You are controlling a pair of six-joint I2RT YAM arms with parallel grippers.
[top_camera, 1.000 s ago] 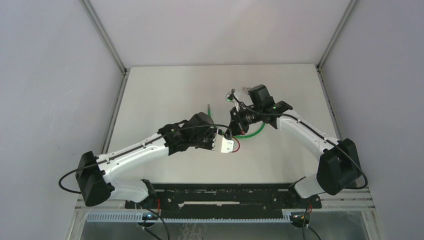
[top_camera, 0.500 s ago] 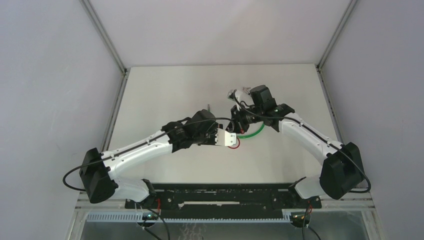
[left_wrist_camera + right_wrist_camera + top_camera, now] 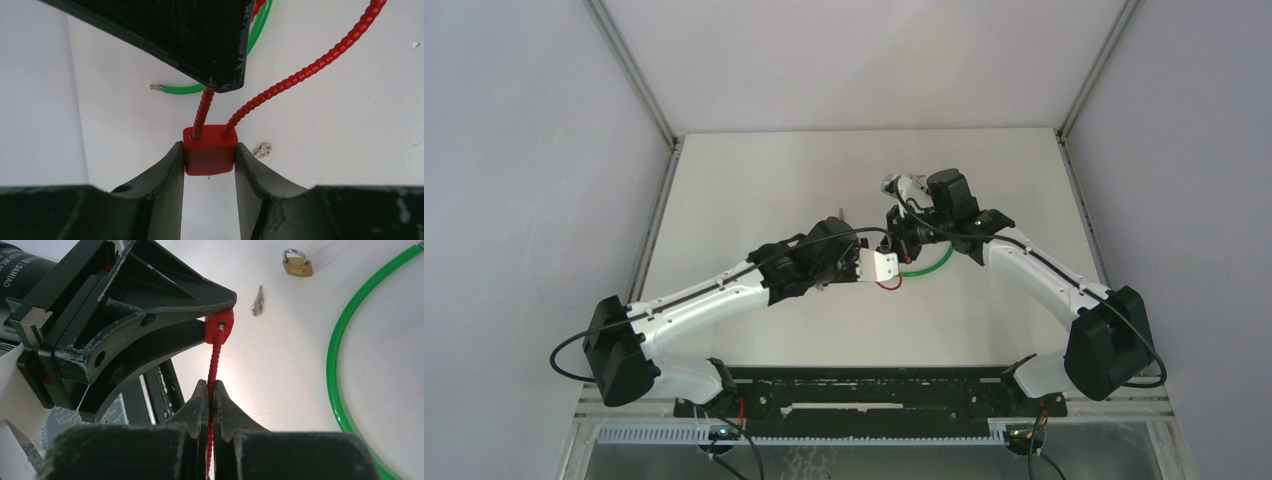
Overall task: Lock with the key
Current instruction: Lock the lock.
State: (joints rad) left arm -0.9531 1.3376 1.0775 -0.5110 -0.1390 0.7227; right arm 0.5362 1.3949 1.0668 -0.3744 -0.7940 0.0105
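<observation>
A: What's nearest?
B: The left hand (image 3: 209,152) is clamped narrow on the red lock body (image 3: 209,142), seemingly lifted off the counter (image 3: 300,365). The right hand (image 3: 210,390) is pinched tight on the red cable (image 3: 215,357), just short of where it enters that body.
A: Which step, then?
B: Seating the cable, I'd judge. The key (image 3: 257,300) lies untouched beyond, a brass padlock (image 3: 297,263) farther off, a green cable (image 3: 340,350) beside.
A: Next?
B: Probably the right hand frees the cable and fetches the key, left steadying the body.
</observation>
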